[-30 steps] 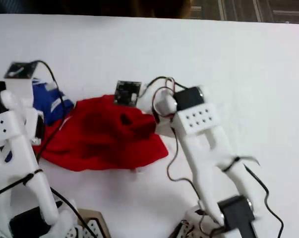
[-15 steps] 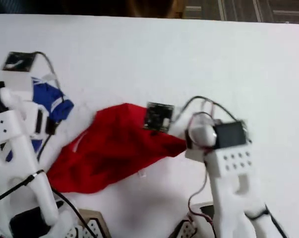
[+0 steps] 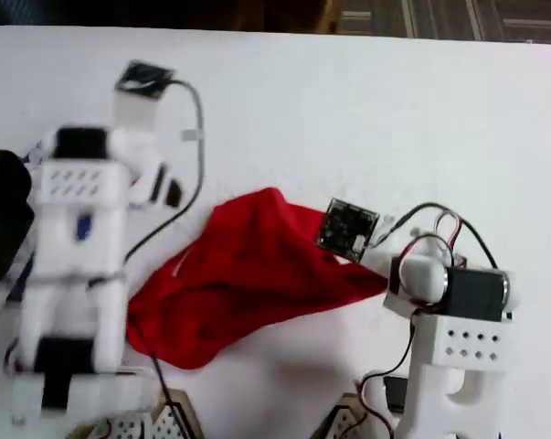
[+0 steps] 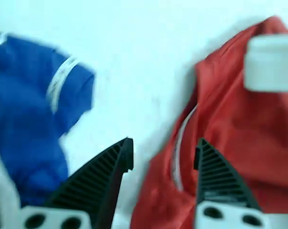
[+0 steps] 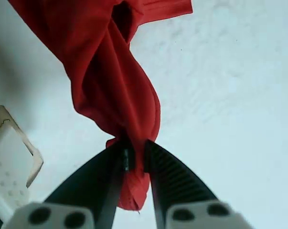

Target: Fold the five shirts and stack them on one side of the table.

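Note:
A crumpled red shirt [image 3: 248, 279] lies stretched across the middle of the white table [image 3: 348, 110]. My right gripper [image 5: 134, 153] is shut on a bunched corner of this red shirt [image 5: 110, 81] at its right end, and the cloth trails away from the fingers. In the high view that arm [image 3: 458, 338] stands at the front right. My left gripper [image 4: 164, 150] hangs open above the table between a blue shirt [image 4: 24, 119] with white trim and the red shirt [image 4: 239, 133]; one finger is over the red collar area. The left arm [image 3: 74, 247] covers most of the blue shirt from above.
A dark black bundle [image 3: 3, 224] sits at the table's left edge beside the left arm. The arm bases and a tan plate [image 3: 179, 419] stand along the front edge. The far half of the table is bare white surface.
The right arm has dragged the red shirt to the right and toward the front, stretching it out. The left arm has swung right from the left edge, over the blue shirt.

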